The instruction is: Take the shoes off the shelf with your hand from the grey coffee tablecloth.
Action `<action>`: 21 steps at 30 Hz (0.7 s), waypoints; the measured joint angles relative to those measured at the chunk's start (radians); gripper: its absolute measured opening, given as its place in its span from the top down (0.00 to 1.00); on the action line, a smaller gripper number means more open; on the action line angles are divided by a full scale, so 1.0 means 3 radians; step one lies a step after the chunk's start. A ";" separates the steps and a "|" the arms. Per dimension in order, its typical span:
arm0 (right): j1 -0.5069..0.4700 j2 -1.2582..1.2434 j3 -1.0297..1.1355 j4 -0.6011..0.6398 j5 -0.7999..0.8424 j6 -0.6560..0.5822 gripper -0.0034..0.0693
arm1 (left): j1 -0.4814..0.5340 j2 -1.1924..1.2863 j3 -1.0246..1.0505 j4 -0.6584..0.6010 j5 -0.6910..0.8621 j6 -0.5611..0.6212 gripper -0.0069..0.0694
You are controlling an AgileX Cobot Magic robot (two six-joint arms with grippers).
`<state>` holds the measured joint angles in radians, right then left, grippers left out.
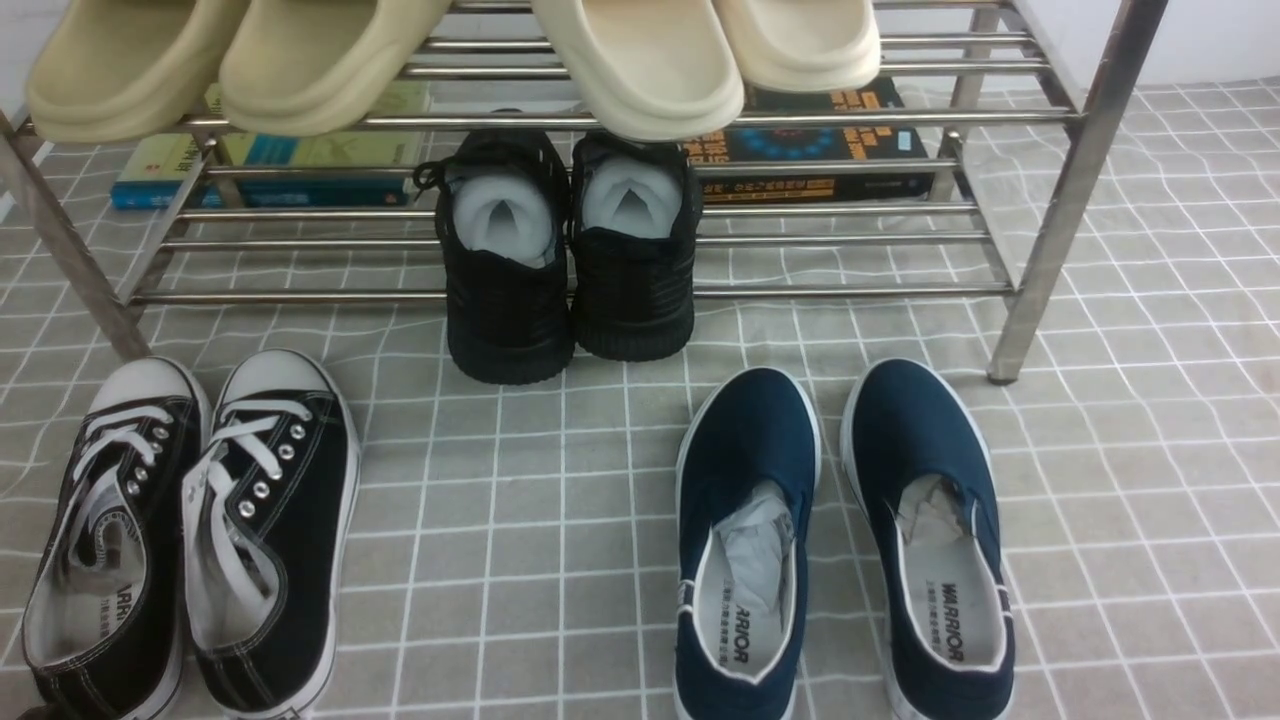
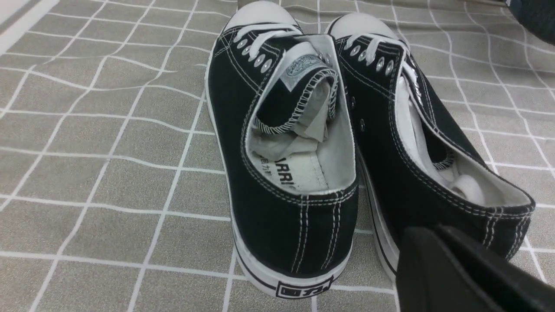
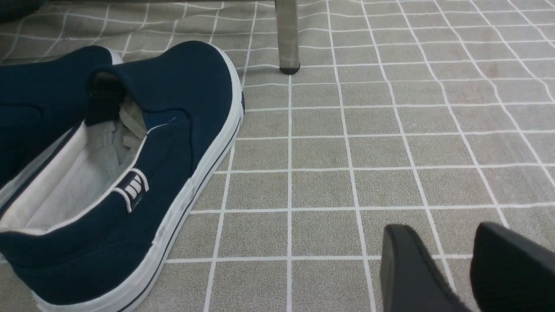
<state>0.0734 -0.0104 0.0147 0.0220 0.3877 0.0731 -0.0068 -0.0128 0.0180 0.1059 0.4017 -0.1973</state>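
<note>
Shoes (image 1: 190, 530), the black canvas lace-up pair with white toe caps, stand side by side on the grey coffee tablecloth (image 1: 520, 560) at the near left, toes pointing toward the shelf (image 1: 1050, 200) and clear of its bars. Left hand (image 2: 438, 260) sits just behind the heel of one of them; its fingers are pressed together with nothing between them, and contact with the heel cannot be confirmed from the left wrist view. Right hand (image 3: 451, 268) hovers low over bare cloth beside the navy slip-ons (image 1: 840, 540), jaws parted with a visible gap and nothing held. Those slip-ons rest at the near right, also toes toward the rack. Farther on, a pair of all-black knit sneakers (image 1: 570, 260) sits on the lower tier, heels overhanging the front bar. Two books (image 1: 820, 150) lie behind them under the rack. Cream slides (image 1: 450, 60) occupy the top tier, apparently two pairs, though the frame cuts them off
</note>
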 joint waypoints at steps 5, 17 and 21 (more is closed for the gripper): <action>0.0000 0.0000 0.0000 0.0000 0.0000 0.0000 0.62 | -0.0051 0.0000 0.0000 0.0000 -0.0003 0.0000 0.85; 0.0000 0.0000 0.0000 0.0000 0.0000 0.0000 0.62 | -0.0116 0.0000 0.0000 0.0000 -0.0003 0.0000 0.84; 0.0000 0.0000 0.0000 0.0000 0.0000 0.0000 0.62 | -0.0116 0.0000 0.0000 0.0000 -0.0003 0.0000 0.84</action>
<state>0.0734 -0.0104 0.0147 0.0220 0.3877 0.0731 -0.0415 -0.0128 0.0180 0.1059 0.4008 -0.1973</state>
